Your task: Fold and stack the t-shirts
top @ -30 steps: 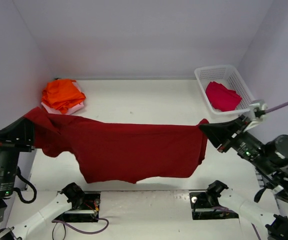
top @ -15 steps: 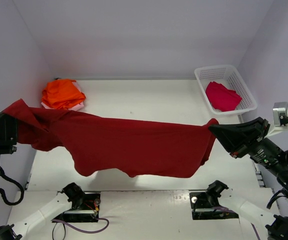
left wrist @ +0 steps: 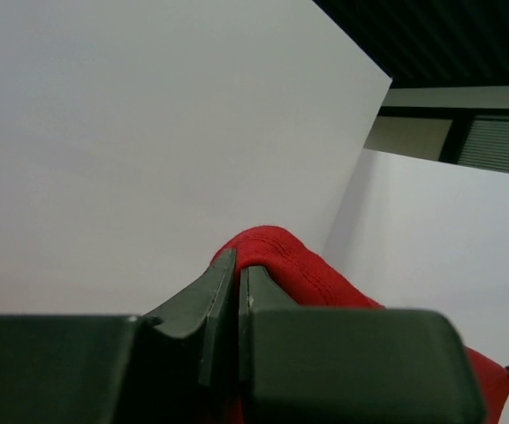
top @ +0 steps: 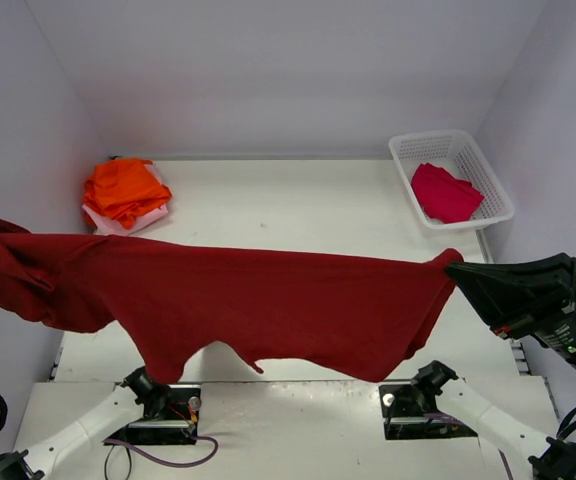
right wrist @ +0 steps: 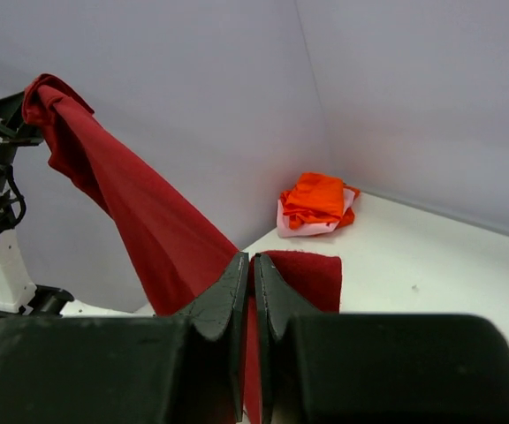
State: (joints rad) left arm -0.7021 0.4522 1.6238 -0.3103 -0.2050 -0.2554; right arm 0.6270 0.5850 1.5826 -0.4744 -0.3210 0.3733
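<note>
The large dark red t-shirt (top: 268,300) is held stretched in the air between the two pincers, clear of the bench (top: 288,205). The left pincer (left wrist: 238,265) is closed tight on a bunched corner of the cloth, and a red fold shows just past its tips. The right pincer (right wrist: 251,265) is likewise clamped shut on the opposite edge, with a flat flap of cloth lying just beyond its tips. From the right pincer the upper edge runs taut across to the left pincer. The lower edge hangs unevenly beneath that line and dips lowest on the side nearer the left pincer.

The step in hand is judged to be the spreading-out of this shirt before it is laid flat; no fold has yet been made in it. Beyond the left pincer, towards the far wall, the folded orange t-shirts (top: 123,188) are stacked on the pale pink t-shirt (top: 108,221). Beyond the right pincer, also towards the far wall, a crimson t-shirt (top: 445,192) lies crumpled in the white basket (top: 406,152) and is taken to be still waiting.

For the next move, both pincers would need to be lowered together with the tension kept. The hanging edge should meet the bench first, and the rest can then be drawn down flat behind it. Neither pincer should be released until the cloth lies smooth, since the uneven lower edge could bunch under the body of the shirt
</note>
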